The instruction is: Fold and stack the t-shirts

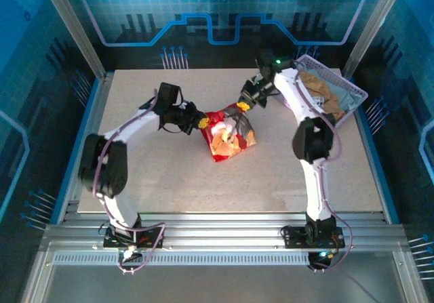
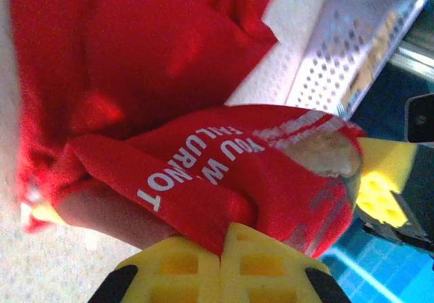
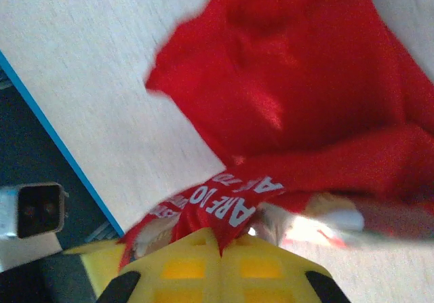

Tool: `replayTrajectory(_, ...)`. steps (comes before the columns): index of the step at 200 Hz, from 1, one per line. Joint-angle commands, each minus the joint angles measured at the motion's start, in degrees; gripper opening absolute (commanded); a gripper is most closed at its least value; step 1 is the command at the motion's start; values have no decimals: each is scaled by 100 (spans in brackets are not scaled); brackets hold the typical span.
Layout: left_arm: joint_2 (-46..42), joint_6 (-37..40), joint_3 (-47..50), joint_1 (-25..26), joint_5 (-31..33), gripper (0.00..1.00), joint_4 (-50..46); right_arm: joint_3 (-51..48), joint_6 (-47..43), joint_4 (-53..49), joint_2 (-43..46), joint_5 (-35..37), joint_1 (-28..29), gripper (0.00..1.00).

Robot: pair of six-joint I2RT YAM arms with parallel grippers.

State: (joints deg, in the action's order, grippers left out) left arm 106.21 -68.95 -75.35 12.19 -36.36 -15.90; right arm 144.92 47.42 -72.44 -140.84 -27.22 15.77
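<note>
The red t-shirt [image 1: 228,135] with white lettering hangs bunched over the middle of the table, held up between both arms. My left gripper [image 1: 201,122] is shut on its left upper edge, the cloth pinched between the yellow fingers [image 2: 176,266]. On the shirt's right upper edge my right gripper [image 1: 242,106] is shut too, red cloth [image 3: 244,211] caught between its yellow fingers [image 3: 183,266]. The red fabric [image 2: 135,66] drapes below toward the table. More t-shirts, tan [image 1: 319,86] and pale blue-grey [image 1: 346,103], lie in the basket.
A lavender lattice basket [image 1: 332,74] sits tilted at the table's back right corner, close behind the right arm; its perforated wall [image 2: 339,52] is in the left wrist view. The table's blue edge [image 3: 61,147] runs far from the right gripper.
</note>
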Motion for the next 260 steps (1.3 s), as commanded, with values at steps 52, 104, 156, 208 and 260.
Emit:
replayTrajectory(52, 1534, 192, -1767, -718, 249, 58, -527, 958, 418, 1750, -1253, -654, -459, 54)
replayTrajectory(104, 713, 178, -617, -468, 752, 56, 131, -1691, -325, 2686, 654, -18, -448, 57)
replayTrajectory(156, 1085, 255, -547, -520, 885, 60, 432, -2432, -881, 2405, 820, 495, -309, 54)
replayTrajectory(208, 1304, 469, -635, -405, 823, 59, 433, -2782, -1171, 2360, 380, 324, -83, 51)
replayTrajectory(260, 278, 856, 264, -375, 1317, 59, 5, -3470, -1353, 1930, 347, 698, 283, 47)
